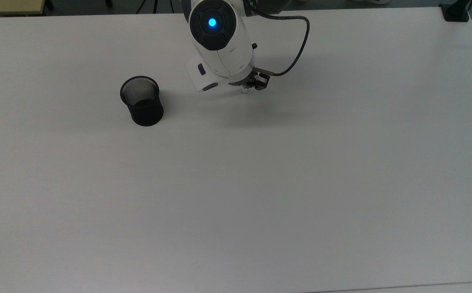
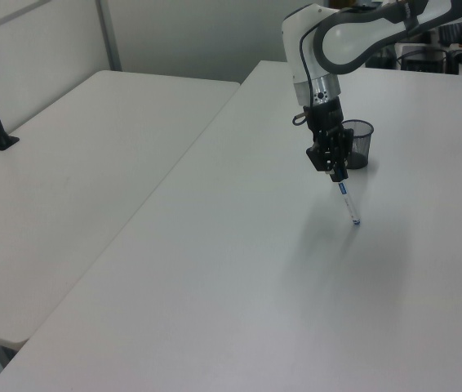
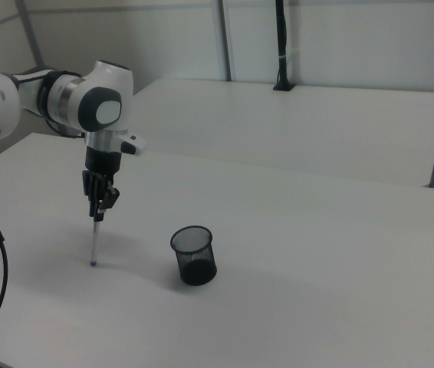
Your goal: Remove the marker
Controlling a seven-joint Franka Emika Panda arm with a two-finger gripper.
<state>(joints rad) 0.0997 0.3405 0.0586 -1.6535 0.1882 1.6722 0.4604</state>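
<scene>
My gripper (image 2: 336,170) (image 3: 99,212) is shut on the blue cap end of the marker (image 2: 348,201) (image 3: 95,242). The white barrel hangs down below the fingers, slightly tilted, with its blue tip at or just above the white table (image 2: 239,269). In the top view the arm's wrist covers most of the marker; just its tip (image 1: 244,92) peeks out. The black mesh cup (image 1: 142,101) (image 2: 357,144) (image 3: 194,255) stands upright, apart from the marker, on the top view's left of the gripper.
A second white table (image 2: 68,171) adjoins along the left view's left. A black post clamp (image 1: 455,12) sits at the top view's far right corner. The arm's cable (image 1: 297,57) loops beside the wrist.
</scene>
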